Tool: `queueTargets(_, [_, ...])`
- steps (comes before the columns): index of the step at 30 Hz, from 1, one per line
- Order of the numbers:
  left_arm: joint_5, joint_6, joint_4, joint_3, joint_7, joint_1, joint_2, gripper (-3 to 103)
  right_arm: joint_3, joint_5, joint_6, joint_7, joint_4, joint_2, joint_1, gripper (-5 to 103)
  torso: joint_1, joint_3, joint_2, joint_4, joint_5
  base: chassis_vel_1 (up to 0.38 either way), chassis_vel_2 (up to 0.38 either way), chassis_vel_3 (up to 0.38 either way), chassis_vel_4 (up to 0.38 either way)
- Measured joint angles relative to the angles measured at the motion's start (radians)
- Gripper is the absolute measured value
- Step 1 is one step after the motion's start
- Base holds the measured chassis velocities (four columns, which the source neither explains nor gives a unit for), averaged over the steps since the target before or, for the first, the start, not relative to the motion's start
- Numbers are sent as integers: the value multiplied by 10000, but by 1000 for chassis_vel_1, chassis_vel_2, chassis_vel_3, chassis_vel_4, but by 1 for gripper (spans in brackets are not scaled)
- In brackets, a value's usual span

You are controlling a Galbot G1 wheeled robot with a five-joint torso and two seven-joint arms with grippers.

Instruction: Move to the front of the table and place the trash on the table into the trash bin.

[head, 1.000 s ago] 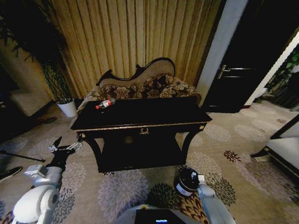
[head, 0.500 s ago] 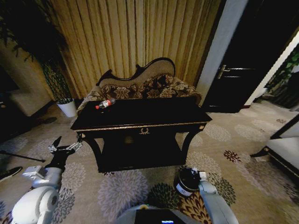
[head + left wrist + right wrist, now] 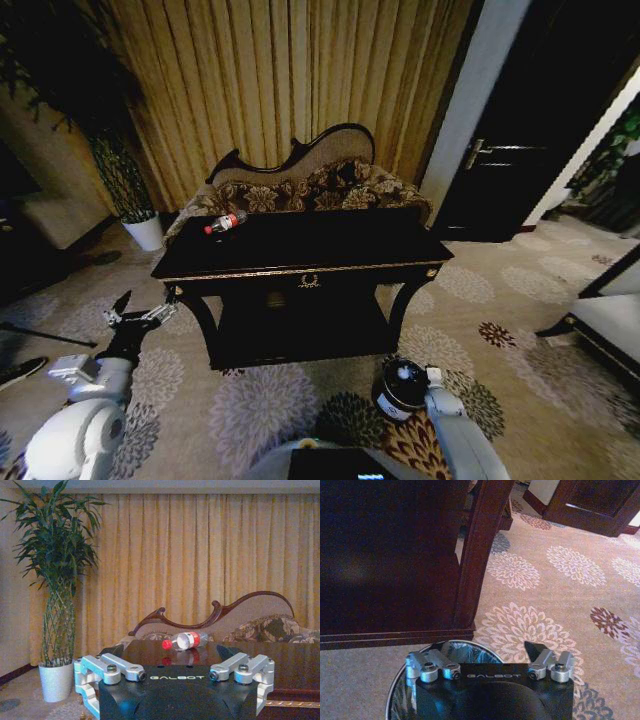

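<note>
- Since a second ago the right gripper [image 3: 432, 378] has opened; it hovers jaws apart, holding nothing, over the trash bin [image 3: 397, 392].
- The left gripper [image 3: 138, 320] waits open at the table's [image 3: 300, 262] near-left corner.
- One bottle [image 3: 226, 222] remains far-left on the tabletop, still to bin.

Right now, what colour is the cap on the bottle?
Red; the bottle cap shows best in the left wrist view.

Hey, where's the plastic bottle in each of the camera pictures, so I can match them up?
Head view: the bottle lies on its side at the far left corner of the table.
Left wrist view: the bottle lies mid-picture on the tabletop, beyond the left gripper.
Right wrist view: not in it.
Shared landmark: the table.
</note>
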Motion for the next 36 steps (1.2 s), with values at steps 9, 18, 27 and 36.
queueTargets(9, [-14, -18, 15, -26, -1, -7, 8, 100, 230, 497, -95, 0, 1075, 84, -170, 100, 0, 0, 0, -1, 3, 0, 0, 0, 0])
queueTargets(18, [-8, -19, -15, -34, -3, 19, -40, 100, 773, 1236, 342, 2, 4321, 143, -600, 100, 0, 0, 0, 0, 0, 0, 0, 0, 0])
queueTargets(27, [25, -6, -77, 11, -6, 46, -88, 100, 568, 2554, -163, 4, 8181, -77, -1074, 100, 0, 0, 0, 0, 0, 0, 0, 0, 0])
queueTargets(36, [-32, 31, -248, -85, -46, 95, -70, 100, -816, 3731, -1590, 2, 11976, -234, -1827, 100, 0, -1, 0, 1, -2, 0, 0, 0, 0])
